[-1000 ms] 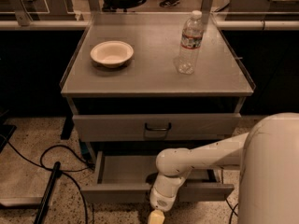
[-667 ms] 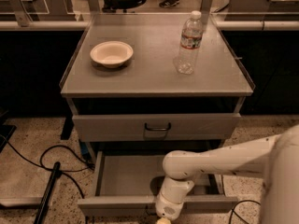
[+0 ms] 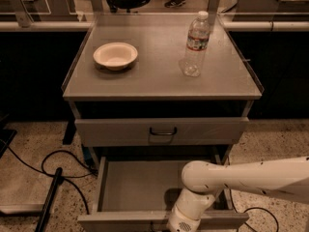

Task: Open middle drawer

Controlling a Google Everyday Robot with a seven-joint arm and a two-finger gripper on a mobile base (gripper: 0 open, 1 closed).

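The middle drawer (image 3: 137,183) of the grey metal cabinet stands pulled out toward me, its shallow grey tray open and bare. Its front panel (image 3: 116,222) runs along the bottom edge of the camera view. My gripper (image 3: 179,224) is at the middle of that front panel, reaching down over its top edge where the handle sits. The handle itself is partly hidden behind the wrist. My white arm (image 3: 251,177) comes in from the right and crosses over the tray's right side.
The drawer above (image 3: 162,131) is closed, with a dark loop handle. On the cabinet top (image 3: 159,83) stand a cream bowl (image 3: 115,55) and a clear water bottle (image 3: 195,44). Black cables (image 3: 48,178) lie on the floor at the left.
The middle drawer has slid further out toward me, showing more of its tray. My gripper and arm have drawn back with its front panel.
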